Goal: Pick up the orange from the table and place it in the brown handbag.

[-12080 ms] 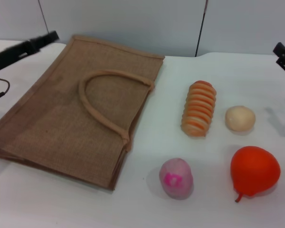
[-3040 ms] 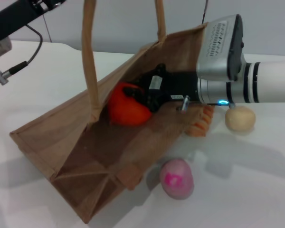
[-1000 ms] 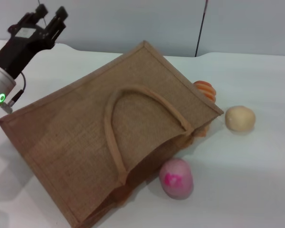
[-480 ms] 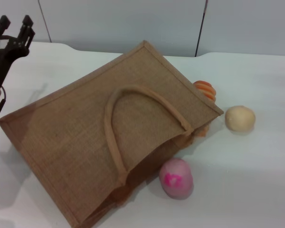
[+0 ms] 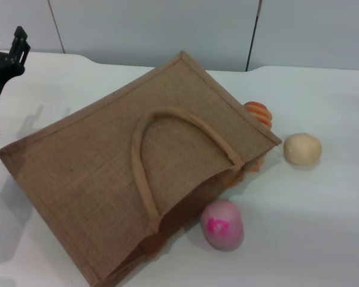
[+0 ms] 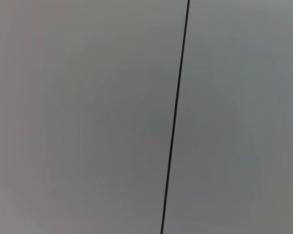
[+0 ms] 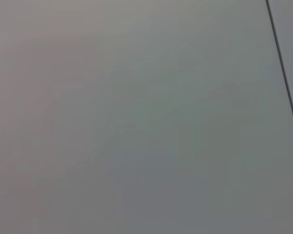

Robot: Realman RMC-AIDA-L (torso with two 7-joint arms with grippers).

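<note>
The brown handbag point(image 5: 102, 179) lies flat and slanted across the white table point(image 5: 323, 215), its loop handle point(image 5: 145, 179) on top. The orange is hidden from view; no part of it shows outside the bag. My left gripper point(image 5: 6, 37) is raised at the far left edge, apart from the bag, with its two fingers spread and nothing between them. My right gripper is out of view. Both wrist views show only a plain grey wall.
A pink ball point(image 5: 222, 224) lies against the bag's near right side. A pale beige ball point(image 5: 302, 149) sits to the right. The ribbed orange-and-cream oblong point(image 5: 258, 113) peeks out behind the bag's right corner. A grey wall point(image 5: 167, 24) stands behind.
The left arm has drawn back up and to the left, away from the bag. The bag has been turned and shifted to the right, and the red ball no longer shows at its old spot; the other items have stayed still.
</note>
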